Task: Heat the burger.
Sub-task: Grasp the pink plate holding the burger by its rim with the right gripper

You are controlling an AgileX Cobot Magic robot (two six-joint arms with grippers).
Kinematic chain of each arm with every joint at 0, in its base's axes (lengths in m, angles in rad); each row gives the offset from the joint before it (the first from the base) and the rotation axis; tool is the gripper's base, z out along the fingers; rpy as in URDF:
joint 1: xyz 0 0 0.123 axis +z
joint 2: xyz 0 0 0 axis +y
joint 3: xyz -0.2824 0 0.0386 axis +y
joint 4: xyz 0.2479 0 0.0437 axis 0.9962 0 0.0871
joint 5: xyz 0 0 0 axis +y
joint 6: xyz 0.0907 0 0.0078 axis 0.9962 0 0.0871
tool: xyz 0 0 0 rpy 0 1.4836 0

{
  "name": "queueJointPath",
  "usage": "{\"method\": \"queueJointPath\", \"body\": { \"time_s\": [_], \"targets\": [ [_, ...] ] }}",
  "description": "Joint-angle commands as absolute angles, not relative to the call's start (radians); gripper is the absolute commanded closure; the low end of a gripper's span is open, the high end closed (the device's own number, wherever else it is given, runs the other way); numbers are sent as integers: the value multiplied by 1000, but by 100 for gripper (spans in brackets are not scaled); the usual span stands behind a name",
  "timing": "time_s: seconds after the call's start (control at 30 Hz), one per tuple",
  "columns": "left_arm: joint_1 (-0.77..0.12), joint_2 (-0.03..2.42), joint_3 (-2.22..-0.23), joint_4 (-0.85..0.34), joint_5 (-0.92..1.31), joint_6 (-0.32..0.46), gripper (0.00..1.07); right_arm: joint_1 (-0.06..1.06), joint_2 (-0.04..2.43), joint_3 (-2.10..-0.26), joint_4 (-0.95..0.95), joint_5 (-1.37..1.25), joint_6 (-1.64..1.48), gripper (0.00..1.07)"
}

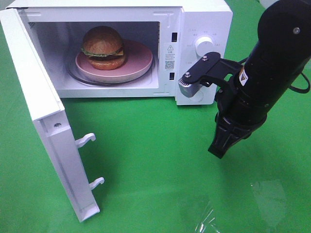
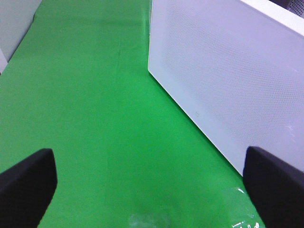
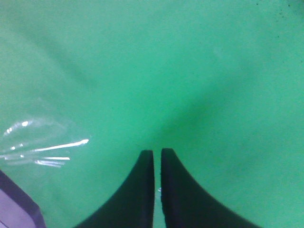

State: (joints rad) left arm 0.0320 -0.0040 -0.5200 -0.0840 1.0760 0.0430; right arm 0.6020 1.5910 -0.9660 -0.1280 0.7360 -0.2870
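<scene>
Burger [image 1: 103,47], glossy domed bun, sits on a round pink plate [image 1: 141,59] inside the open white microwave [image 1: 206,19]. Right gripper [image 3: 157,156] pinched together, empty, above smooth green cloth [image 1: 155,145]; left gripper [image 2: 152,190] spread wide, empty.

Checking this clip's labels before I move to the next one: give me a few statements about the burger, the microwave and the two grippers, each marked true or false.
1. The burger sits on the pink plate inside the microwave. True.
2. The microwave door is closed. False: it stands wide open, swung out to the left of the high view.
3. The right gripper holds the burger. False: it is shut on nothing, pointing down at the green cloth in front of the microwave.
4. The left gripper is open and holds nothing. True.
</scene>
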Motion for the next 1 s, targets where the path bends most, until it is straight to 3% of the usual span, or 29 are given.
{"method": "queueJointPath", "body": {
  "time_s": [0.03,0.1,0.2,0.4,0.73,0.77,0.8,0.83,0.87,0.9,0.93,0.97,1.0],
  "targets": [
    [27,-20,-516,-85,1069,37,8,598,1584,-987,-137,783,-422,100],
    [27,-20,-516,-85,1069,37,8,598,1584,-1004,-149,802,-656,100],
    [27,-20,-516,-85,1069,37,8,602,1584,-1007,-152,806,-726,100],
    [27,-20,-516,-85,1069,37,8,622,1584,-1008,-165,789,-1148,100],
    [27,-20,-516,-85,1069,37,8,622,1584,-1023,-176,727,-1229,90],
    [27,-20,-516,-85,1069,37,8,622,1584,-1033,-152,716,-1217,81],
    [27,-20,-516,-85,1069,37,8,622,1584,-1043,-122,694,-1192,65],
    [27,-20,-516,-85,1069,37,8,622,1584,-1043,-122,694,-1192,65],
    [27,-20,-516,-85,1069,37,8,622,1584,-1045,-106,684,-1146,44],
    [27,-20,-516,-85,1069,37,8,622,1584,-1045,-106,684,-1146,44],
    [27,-20,-516,-85,1069,37,8,622,1584,-1045,-105,676,-1129,36],
    [27,-20,-516,-85,1069,37,8,622,1587,-1045,-109,659,-1101,18],
    [27,-20,-516,-85,1069,37,8,622,1587,-1045,-109,659,-1101,18]
  ]
}}
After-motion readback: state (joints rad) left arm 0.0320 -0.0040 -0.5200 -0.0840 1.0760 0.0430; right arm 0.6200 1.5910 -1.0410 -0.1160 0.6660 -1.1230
